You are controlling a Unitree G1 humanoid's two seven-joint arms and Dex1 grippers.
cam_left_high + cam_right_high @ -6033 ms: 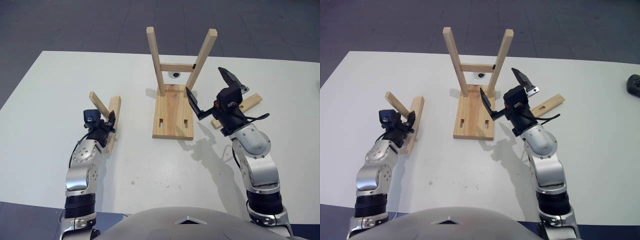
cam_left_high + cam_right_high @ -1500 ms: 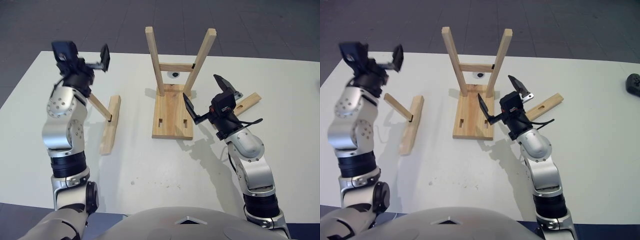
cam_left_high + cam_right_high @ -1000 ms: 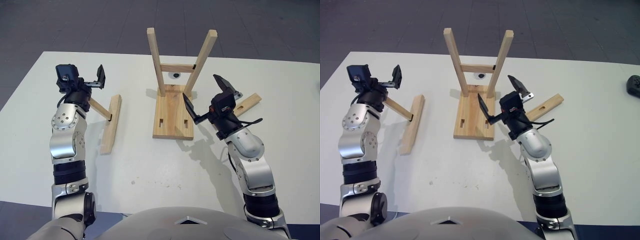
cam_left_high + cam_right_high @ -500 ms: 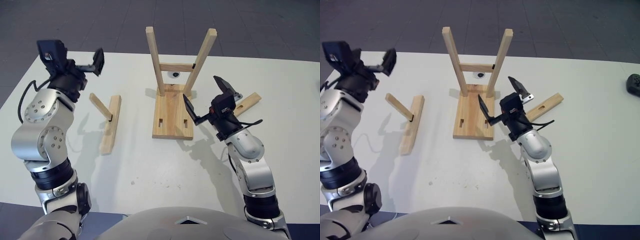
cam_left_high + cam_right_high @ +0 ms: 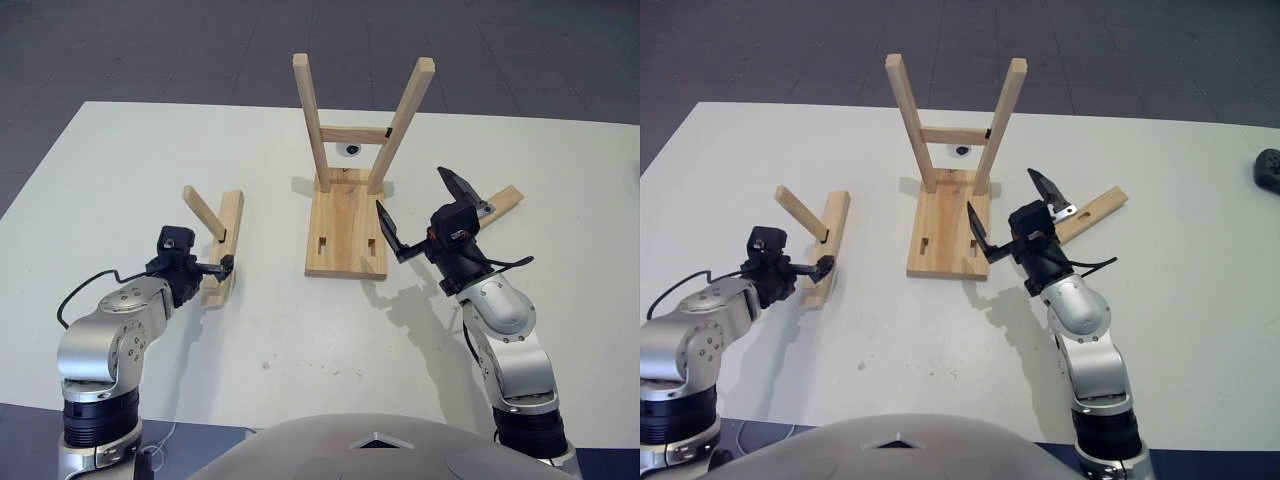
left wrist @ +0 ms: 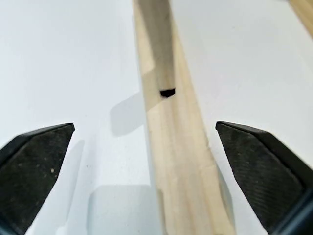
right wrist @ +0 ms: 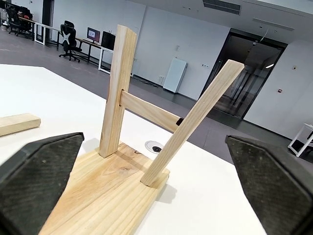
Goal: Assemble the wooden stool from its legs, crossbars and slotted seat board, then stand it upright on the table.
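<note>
The slotted seat board (image 5: 345, 232) lies flat mid-table with two legs (image 5: 310, 120) (image 5: 403, 122) standing in its far end, joined by a crossbar (image 5: 355, 134). A loose leg (image 5: 222, 248) with a crossbar (image 5: 203, 212) sticking up lies to the left. My left gripper (image 5: 222, 272) is open, low over that leg's near end; in the left wrist view the leg (image 6: 171, 132) runs between the fingers (image 6: 36, 152). Another loose leg (image 5: 499, 201) lies at the right. My right gripper (image 5: 410, 190) hovers open beside the board's right edge, facing the standing legs (image 7: 117, 88).
A round black cable port (image 5: 349, 150) sits in the white table (image 5: 300, 340) behind the board. A dark object (image 5: 1268, 170) rests at the far right edge. Bare tabletop stretches in front of the board and at far left.
My left arm has come down from its raised pose, so its open gripper now sits at the loose leg's near end. The right gripper has shifted slightly right and nearer.
</note>
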